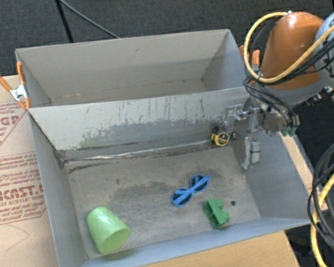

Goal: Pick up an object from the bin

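1. A pale green cup (108, 229) lies on its side in the near left corner of the grey bin (124, 67).
2. Near the middle of the floor lies a blue figure-eight piece (190, 190), flat and slanted.
3. Just right of it and nearer the front wall sits a small green block (216, 212).
4. A small yellow-and-black round piece (220, 138) rests at the foot of the back wall.
5. The gripper (249, 157) hangs just right of that piece, above and right of the blue one, with nothing seen in it. How far open it is cannot be told.
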You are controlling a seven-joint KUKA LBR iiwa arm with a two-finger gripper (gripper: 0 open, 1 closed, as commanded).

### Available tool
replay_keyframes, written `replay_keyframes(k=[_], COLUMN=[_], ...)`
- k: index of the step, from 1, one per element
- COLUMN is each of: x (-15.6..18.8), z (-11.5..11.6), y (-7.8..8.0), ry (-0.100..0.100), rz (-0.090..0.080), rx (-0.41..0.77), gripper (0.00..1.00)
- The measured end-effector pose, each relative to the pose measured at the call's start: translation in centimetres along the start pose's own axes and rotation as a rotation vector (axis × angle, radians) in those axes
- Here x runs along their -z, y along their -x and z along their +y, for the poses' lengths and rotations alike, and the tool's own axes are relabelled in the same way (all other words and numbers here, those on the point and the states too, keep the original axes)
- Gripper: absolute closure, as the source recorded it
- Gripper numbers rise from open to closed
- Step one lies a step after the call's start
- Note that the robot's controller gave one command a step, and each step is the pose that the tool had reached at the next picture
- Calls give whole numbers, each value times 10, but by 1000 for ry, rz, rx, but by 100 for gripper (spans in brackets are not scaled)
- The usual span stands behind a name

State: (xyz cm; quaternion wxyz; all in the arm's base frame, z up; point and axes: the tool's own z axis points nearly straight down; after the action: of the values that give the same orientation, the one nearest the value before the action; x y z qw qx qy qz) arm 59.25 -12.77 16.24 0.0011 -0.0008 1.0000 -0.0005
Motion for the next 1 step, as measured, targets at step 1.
replay_keyframes(k=[1], x=[-96], z=[63], y=[-19], ry=[6], rz=[9], rx=[-44], gripper=[0])
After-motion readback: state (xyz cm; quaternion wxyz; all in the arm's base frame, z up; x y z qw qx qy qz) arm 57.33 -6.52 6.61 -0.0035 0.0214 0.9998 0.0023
